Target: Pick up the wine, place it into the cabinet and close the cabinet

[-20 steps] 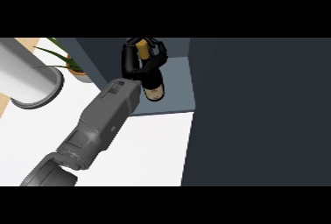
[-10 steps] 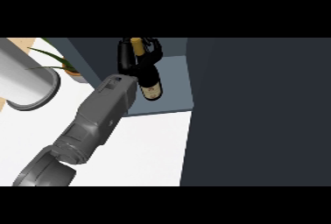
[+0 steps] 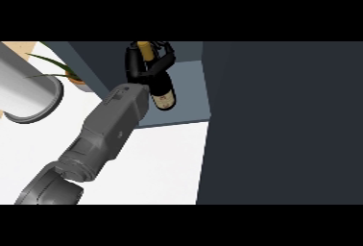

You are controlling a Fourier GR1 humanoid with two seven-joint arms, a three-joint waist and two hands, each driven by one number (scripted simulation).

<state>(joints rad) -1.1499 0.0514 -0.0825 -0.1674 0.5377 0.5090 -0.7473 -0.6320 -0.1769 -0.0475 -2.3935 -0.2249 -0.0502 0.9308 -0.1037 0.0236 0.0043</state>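
Observation:
The wine bottle (image 3: 162, 94) is dark, with a cream label and a gold top. It is inside the open cabinet, above the grey-blue shelf floor (image 3: 190, 91), with its top pointing deeper in. My left hand (image 3: 139, 66) is shut on the bottle's neck and shoulder, fingers curled on both sides. The grey forearm runs up to it from the lower left. The cabinet's dark door (image 3: 284, 120) stands open and fills the right half of the view. I cannot tell whether the bottle's base touches the shelf. The right hand does not show.
A large grey cylinder (image 3: 28, 91) lies at the left edge, and a potted plant (image 3: 67, 72) stands behind it. The white counter (image 3: 159, 163) spreads below the cabinet opening. The cabinet's left wall (image 3: 96, 60) is close beside my forearm.
My forearm has shifted a little to the left and lower in the view. The hand and bottle have stayed nearly where they were inside the cabinet.

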